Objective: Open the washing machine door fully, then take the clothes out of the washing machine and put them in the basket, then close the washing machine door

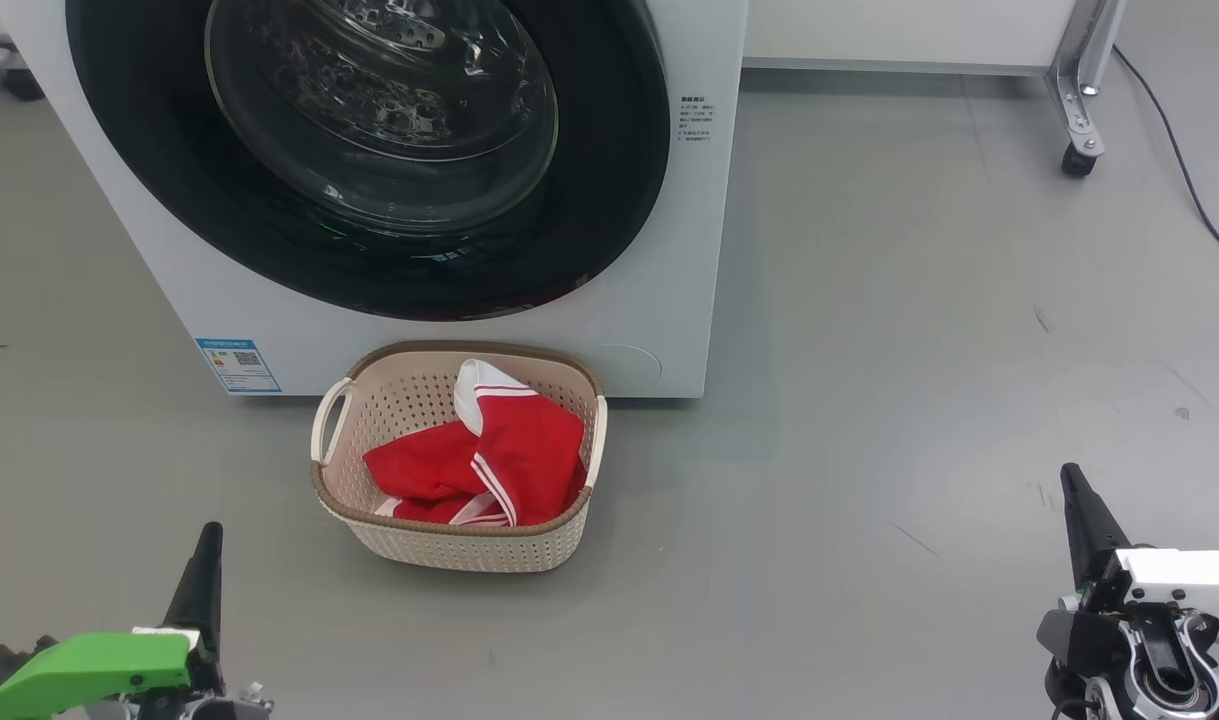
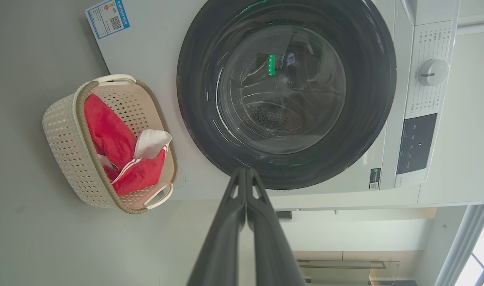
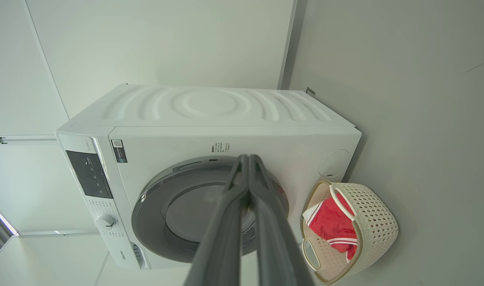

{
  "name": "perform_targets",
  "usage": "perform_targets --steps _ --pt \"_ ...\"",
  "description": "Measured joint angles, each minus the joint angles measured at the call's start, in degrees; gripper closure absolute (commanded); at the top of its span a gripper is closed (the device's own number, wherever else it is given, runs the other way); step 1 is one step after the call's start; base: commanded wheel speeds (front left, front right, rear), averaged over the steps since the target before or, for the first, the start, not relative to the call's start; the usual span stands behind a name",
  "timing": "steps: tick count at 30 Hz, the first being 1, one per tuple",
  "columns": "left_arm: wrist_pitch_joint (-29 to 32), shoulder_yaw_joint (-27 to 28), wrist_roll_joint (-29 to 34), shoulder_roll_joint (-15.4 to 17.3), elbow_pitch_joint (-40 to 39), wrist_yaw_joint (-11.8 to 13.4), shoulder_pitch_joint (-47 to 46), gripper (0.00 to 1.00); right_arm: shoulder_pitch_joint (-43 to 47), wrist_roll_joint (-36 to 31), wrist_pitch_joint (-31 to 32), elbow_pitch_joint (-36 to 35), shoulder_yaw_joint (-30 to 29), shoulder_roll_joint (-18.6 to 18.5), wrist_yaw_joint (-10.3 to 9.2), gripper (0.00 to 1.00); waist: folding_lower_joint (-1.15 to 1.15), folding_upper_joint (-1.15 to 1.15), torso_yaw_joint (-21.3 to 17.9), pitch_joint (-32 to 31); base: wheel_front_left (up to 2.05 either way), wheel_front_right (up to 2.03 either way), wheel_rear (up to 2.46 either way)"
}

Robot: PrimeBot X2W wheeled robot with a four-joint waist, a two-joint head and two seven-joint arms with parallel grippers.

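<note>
Grey floor (image 1: 869,420), pale wall (image 3: 166,39) behind. The washing machine (image 1: 679,300) stands at the top of your head view, front facing you. The washing machine door (image 1: 609,200) sits flush against the front, closed. Through its glass bowl (image 1: 389,90) you see the perforated metal drum (image 2: 273,115). Blue label (image 1: 237,364) at the machine's lower left corner, small printed text (image 1: 695,120) just right of the door. Your left wrist view gives you the control panel (image 2: 418,143) and the dial (image 2: 433,72) along the machine's top edge.

The basket (image 1: 449,548) is on the floor directly in front of the machine, below the door. Its back rim is close to the front panel; can't tell if they touch. The clothes (image 1: 514,450) are inside it: red fabric with white stripes, and a white piece sticking up at the machine side.

Your left gripper (image 1: 207,535) is at the lower left of the head view, fingers pressed together, nothing held, pointing toward the machine, apart from the basket. Your right gripper (image 1: 1072,478) is at the lower right, fingers likewise closed and empty, over bare floor, well right of the basket. Both wrist views agree: each finger pair meets at the tip with nothing between.

Metal frame leg (image 1: 1079,150) on a castor and a dark cable (image 1: 1184,160) at top right, well apart from the machine.
</note>
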Motion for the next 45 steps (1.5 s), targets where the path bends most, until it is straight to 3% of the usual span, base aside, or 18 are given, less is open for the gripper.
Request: perform_targets --steps 45 --pt "0.5 0.3 0.1 -0.1 0.2 0.0 -0.6 1.00 0.0 0.0 0.0 0.0 -0.2 0.1 0.00 1.00 0.00 0.00 0.0 0.0 0.00 0.00 0.00"
